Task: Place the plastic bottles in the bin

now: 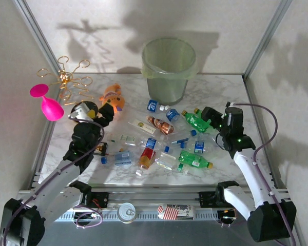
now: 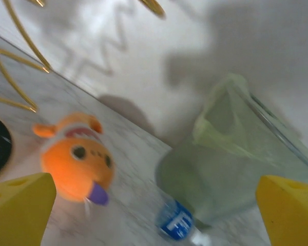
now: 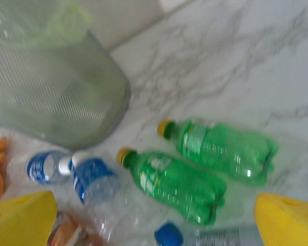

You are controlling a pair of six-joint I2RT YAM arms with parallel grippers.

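Several crushed plastic bottles lie scattered on the marble table: a green one (image 1: 196,121), another green one (image 1: 194,160), an amber one (image 1: 160,125) and a blue-labelled clear one (image 1: 155,106). The bin (image 1: 168,69) stands upright at the back, pale green with a bag liner. My left gripper (image 1: 103,116) hovers open beside the orange plush, its yellow fingertips (image 2: 18,205) wide apart, looking at the bin (image 2: 231,169) and a blue-labelled bottle (image 2: 177,220). My right gripper (image 1: 206,114) is open above two green bottles (image 3: 177,184) (image 3: 220,151), holding nothing, with the bin (image 3: 56,97) beyond.
An orange plush toy (image 1: 113,98) lies left of the bin and a pink wine glass (image 1: 46,102) stands tilted at the left edge by a gold wire stand (image 1: 66,79). A can (image 1: 127,211) rests on the front rail. Frame posts flank the table.
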